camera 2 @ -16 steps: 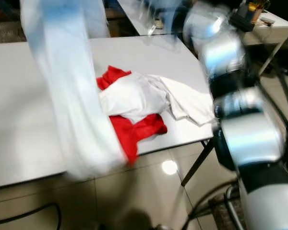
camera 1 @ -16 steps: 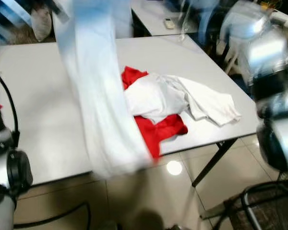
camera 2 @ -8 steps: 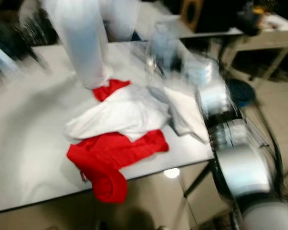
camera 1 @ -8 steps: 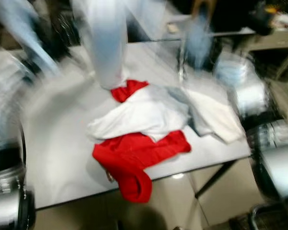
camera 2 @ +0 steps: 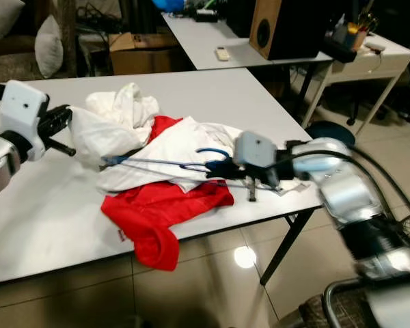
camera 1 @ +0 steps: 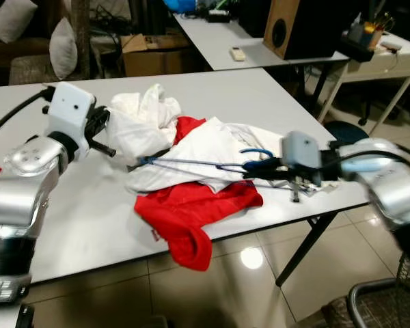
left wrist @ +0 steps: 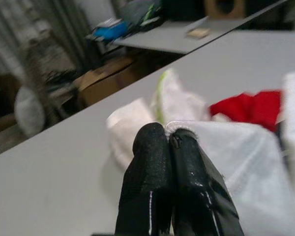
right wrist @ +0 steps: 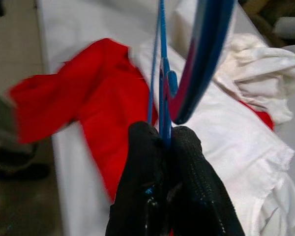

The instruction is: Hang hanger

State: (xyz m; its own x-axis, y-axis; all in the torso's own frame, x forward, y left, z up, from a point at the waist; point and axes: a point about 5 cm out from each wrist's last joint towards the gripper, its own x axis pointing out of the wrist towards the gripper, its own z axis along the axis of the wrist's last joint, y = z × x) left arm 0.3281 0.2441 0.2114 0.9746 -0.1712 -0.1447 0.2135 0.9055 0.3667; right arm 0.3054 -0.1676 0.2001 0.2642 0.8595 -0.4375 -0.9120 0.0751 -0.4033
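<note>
Still early, by my reading. My right gripper was pinched together on the neck of the thin blue wire hanger, just under its curved hook, as the right wrist view showed plainly. From the head views the hanger lay nearly level over the pile of clothes on the white rectangular table, its far end running toward the crumpled white garment. That end seemed tucked at or under the cloth; I could not tell whether it was threaded into anything.

My left gripper was clamped on a fold of that same white garment, fingers together with fabric between them, held just above the tabletop on the left side. A second white shirt lay flat beneath the hanger, and a red cloth garment sprawled under both, one end drooping over the near table edge.

Done so far: hanger in hand, garment in hand. Left to do, I judged: pull the hanger clear of the white garment, then find somewhere to hang it. I saw no rail or hook.
</note>
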